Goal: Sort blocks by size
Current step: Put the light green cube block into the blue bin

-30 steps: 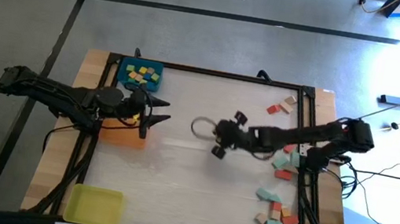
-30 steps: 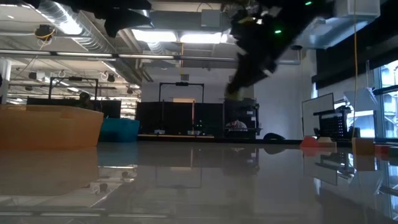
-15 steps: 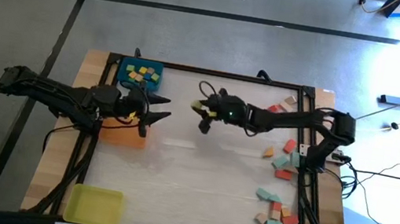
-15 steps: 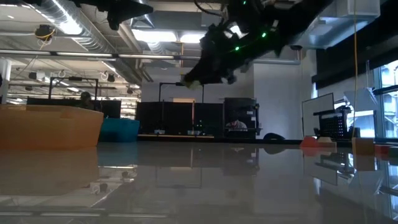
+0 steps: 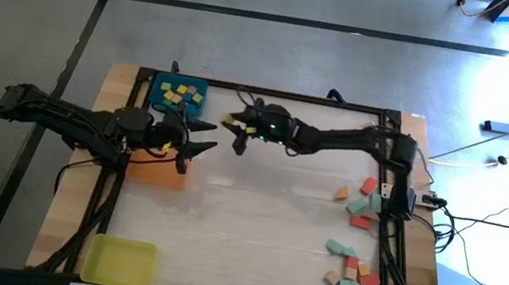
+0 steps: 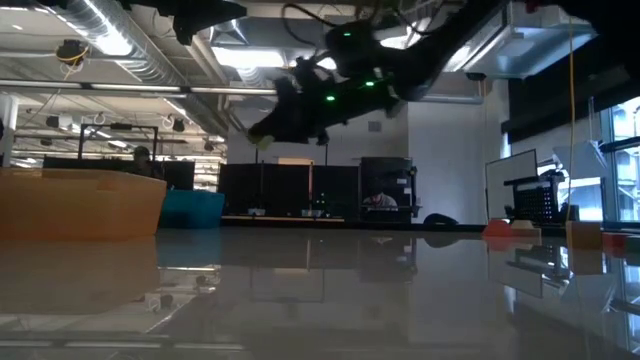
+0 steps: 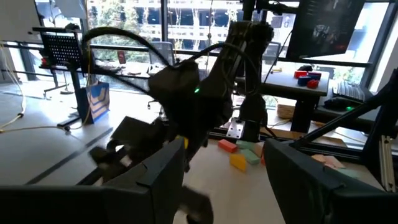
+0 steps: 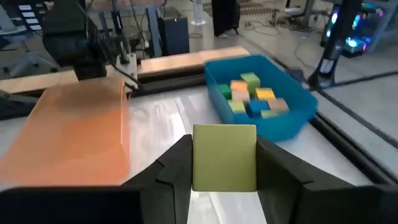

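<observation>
My right gripper [image 5: 235, 123] is shut on a yellow-green block [image 8: 224, 157], high above the table, just right of the blue tray [image 5: 178, 96]. That tray holds several small blocks. In the low view the gripper [image 6: 266, 134] hangs well above the table top. My left gripper [image 5: 202, 145] is open and empty above the right edge of the orange tray [image 5: 158, 166]. Its two fingers frame the left wrist view [image 7: 224, 186], which looks at the right arm. Loose blocks [image 5: 360, 201] lie along the table's right side. My right gripper pinches the yellow-green block by two opposite sides [image 8: 198, 158] between its two fingers [image 8: 177, 171]. The fingers come from the table's right, slanting a little downward. The block sits at their free ends [image 6: 261, 140], lifted clear of the table.
The blue tray [image 8: 258, 93] and the orange tray [image 8: 74, 134] stand side by side at the far left. A yellow tray [image 5: 120, 262] sits at the near left corner. More blocks [image 5: 353, 272] lie near the right front. The table's middle is bare.
My right gripper has carried the yellow-green block from the table's middle toward the left and far edges. It now reaches the blue tray's right side and stays high above the table.
</observation>
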{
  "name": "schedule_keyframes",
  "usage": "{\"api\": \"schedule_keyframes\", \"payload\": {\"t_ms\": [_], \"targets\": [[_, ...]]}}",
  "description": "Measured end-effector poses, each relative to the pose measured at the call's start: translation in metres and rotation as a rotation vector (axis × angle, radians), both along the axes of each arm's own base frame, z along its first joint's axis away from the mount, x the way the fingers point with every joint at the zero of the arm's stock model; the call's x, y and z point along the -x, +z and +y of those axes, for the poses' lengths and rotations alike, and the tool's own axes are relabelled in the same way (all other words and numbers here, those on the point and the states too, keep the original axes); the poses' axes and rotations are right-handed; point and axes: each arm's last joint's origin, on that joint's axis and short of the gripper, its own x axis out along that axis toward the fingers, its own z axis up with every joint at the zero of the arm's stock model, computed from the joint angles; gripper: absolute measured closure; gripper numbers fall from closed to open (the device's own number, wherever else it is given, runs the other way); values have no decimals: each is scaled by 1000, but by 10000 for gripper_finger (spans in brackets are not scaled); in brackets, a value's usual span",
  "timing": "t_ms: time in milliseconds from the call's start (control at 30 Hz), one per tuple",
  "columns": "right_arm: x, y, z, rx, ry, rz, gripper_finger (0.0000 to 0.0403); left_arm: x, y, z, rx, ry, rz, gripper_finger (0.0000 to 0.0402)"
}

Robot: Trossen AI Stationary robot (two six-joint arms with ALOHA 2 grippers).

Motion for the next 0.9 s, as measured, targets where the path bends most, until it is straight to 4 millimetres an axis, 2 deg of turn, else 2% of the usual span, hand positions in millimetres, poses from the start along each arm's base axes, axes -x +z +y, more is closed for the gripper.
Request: {"api": "schedule_keyframes", "payload": {"t_ms": [300,533,700,900], "targets": [[-60,4,-22,37,28,-43,262,0,2,0,1,0,-16,196],[-99,3,-55,26,25,-138,262,0,2,0,-1,2,-22,196],[-120,-5,-71,45,24,-174,262,0,2,1,-18,5,-12,196],[-132,-25,-83,57,-9,-185,262,0,1,1,-21,6,-10,196]]}}
